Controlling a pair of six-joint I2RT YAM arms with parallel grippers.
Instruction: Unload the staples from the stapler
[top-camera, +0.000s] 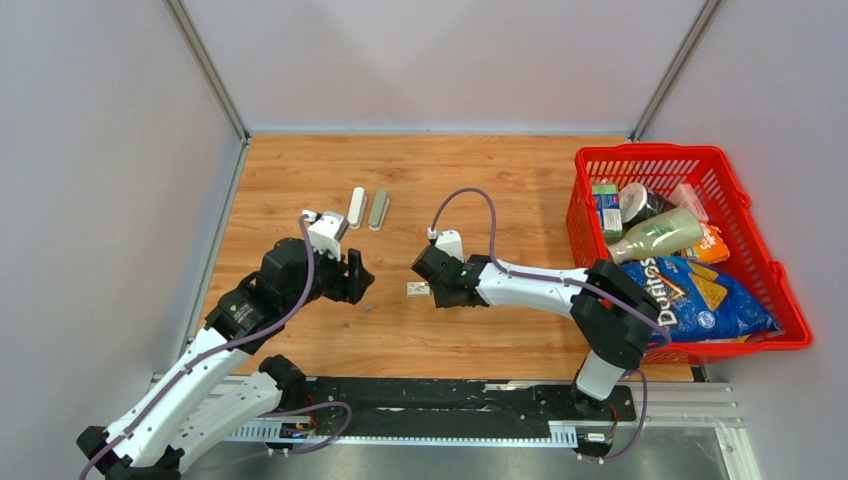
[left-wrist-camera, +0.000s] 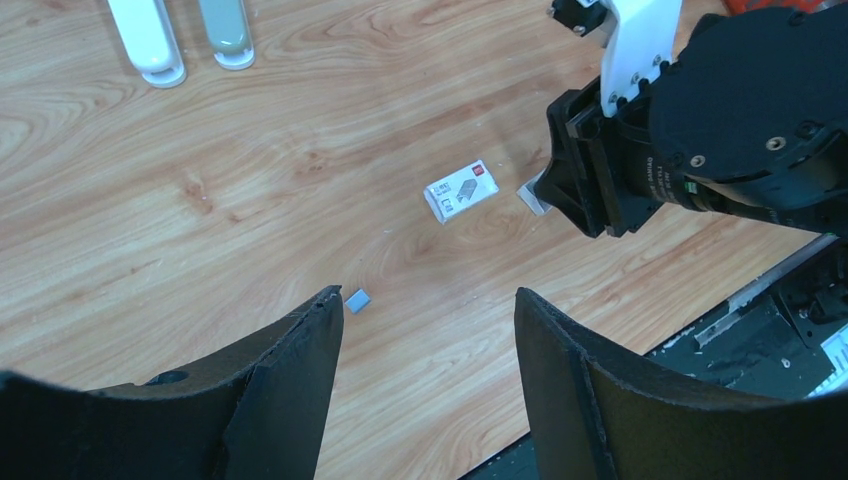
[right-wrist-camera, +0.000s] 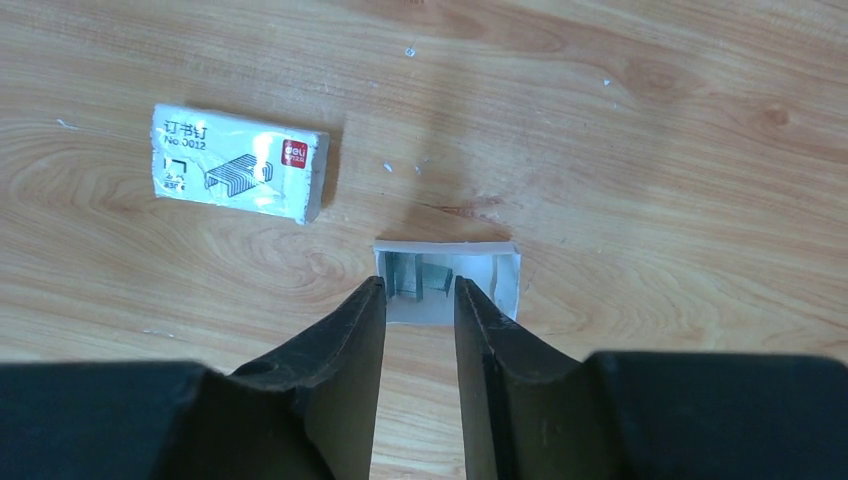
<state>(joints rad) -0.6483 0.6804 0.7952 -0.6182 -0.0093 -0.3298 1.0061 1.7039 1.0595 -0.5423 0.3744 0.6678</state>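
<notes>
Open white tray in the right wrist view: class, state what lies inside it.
Grey staples lie inside the tray; the right tool covers its near part, hiding the rest.

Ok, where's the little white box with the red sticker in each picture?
Top view: the staple box is a tiny white spot mid-table, just left of the right pincer.
Left wrist view: the staple box lies near the middle, slightly right.
Right wrist view: the staple box is upper left, label up.
Shared landmark: the right pincer, close beside it in all three.
</notes>
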